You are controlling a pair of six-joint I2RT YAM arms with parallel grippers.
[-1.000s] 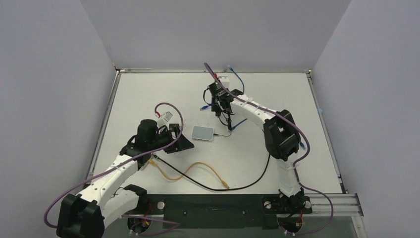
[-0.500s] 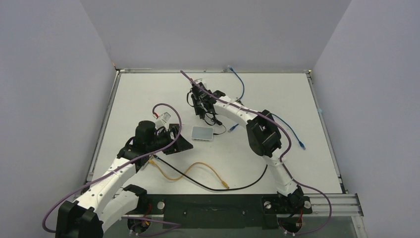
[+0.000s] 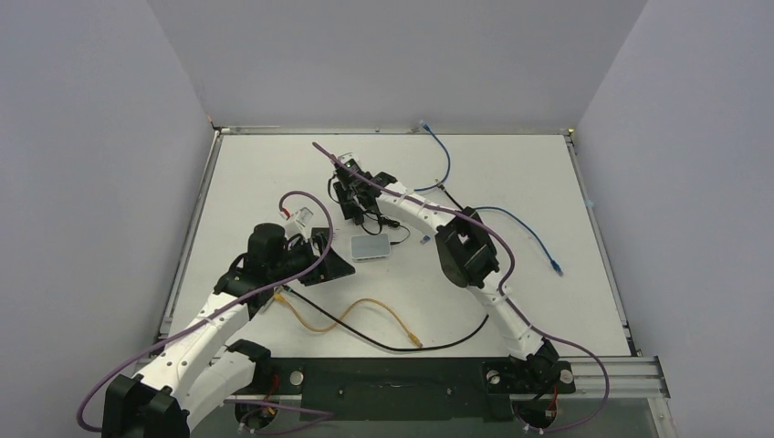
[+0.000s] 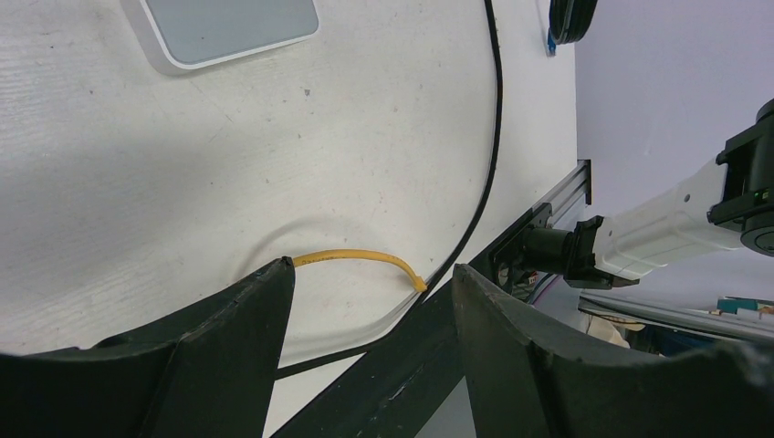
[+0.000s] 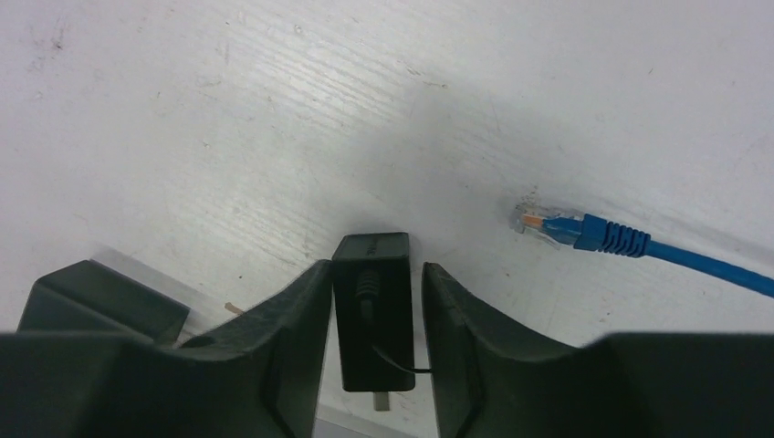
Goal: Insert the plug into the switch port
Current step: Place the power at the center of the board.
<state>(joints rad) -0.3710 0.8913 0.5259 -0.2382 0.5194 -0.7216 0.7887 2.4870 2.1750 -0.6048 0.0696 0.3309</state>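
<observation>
The switch is a flat white box (image 3: 370,246) (image 4: 228,32) with a pale grey top, lying mid-table; its port is hidden. My right gripper (image 3: 354,208) (image 5: 374,266) hangs just behind the box's left end, opening around a black adapter block (image 5: 372,310) with a thin black lead. The left finger touches the block and a thin gap shows at the right finger. A blue cable's clear plug (image 5: 538,224) (image 3: 426,240) lies on the table right of the box. My left gripper (image 3: 327,254) (image 4: 374,274) stands open and empty, left of the box.
A yellow cable (image 3: 365,315) (image 4: 365,257) and a thick black cable (image 3: 429,345) (image 4: 488,164) curve across the near table. Blue cable (image 3: 525,228) runs over the right half, one end (image 3: 422,123) at the back wall. Walls close in left, right and back.
My right arm has swung left across the table with the black block, from behind the box's right end to behind its left end. The blue cable shifted. The left arm has not moved.
</observation>
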